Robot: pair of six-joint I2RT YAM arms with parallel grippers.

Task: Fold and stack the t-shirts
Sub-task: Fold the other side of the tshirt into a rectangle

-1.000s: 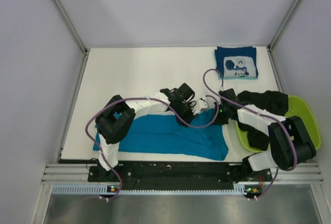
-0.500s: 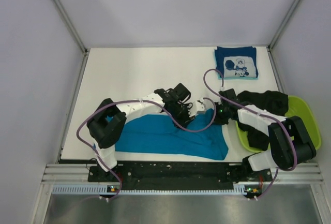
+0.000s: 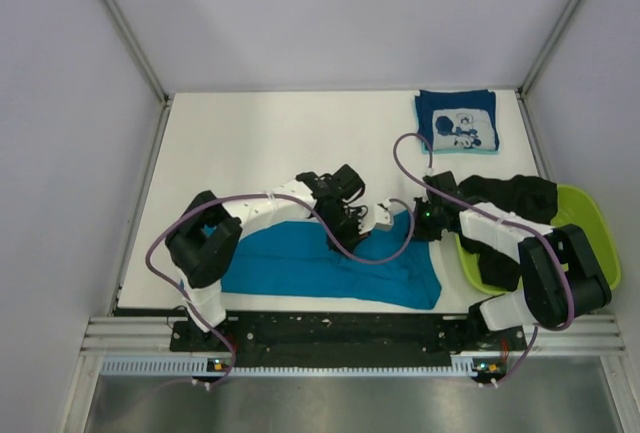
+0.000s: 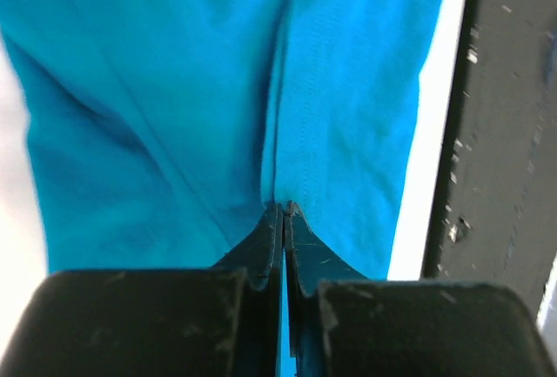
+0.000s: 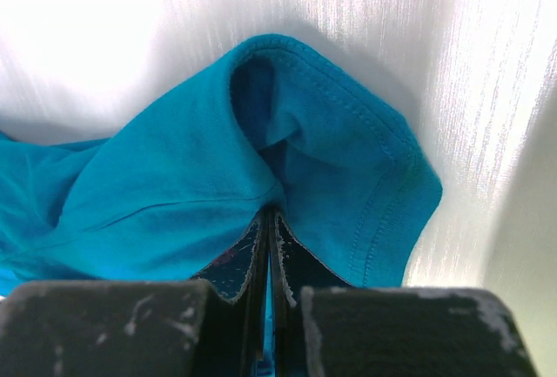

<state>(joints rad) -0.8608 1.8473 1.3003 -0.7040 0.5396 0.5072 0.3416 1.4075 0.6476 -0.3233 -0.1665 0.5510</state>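
- In the top view, the teal shirt [image 3: 300, 263] lies spread along the lower edge of the white table [image 3: 250, 143]. Its long axis runs left to right across the frame. Its left end, at lower left, has no gripper on it.
- In its wrist view, the left gripper [image 4: 284, 207] has its jaws pressed together on a raised ridge of teal cloth. In the top view it sits on the middle of the shirt, just right of the frame's centre.
- The right gripper [image 5: 271, 213] is also clamped shut, with teal cloth nipped between its jaws just below a hemmed opening, which I take to be a sleeve. In the top view it holds the shirt's upper right corner, near the left gripper.
- The relation I steer by is that both grips sit on the right half of the shirt. Most of the cloth therefore lies to the left of the tools and below them in the frame. I judge that a fold means carrying that held cloth across the shirt's length, and the left arm is the nearer one to the free end.
- The navy shirt [image 3: 457, 121] lies folded at upper right, well apart from both grippers.
- The black shirt [image 3: 510, 198] is draped over the rim of the green basin [image 3: 595, 215] at far right, and the right arm partly covers it.
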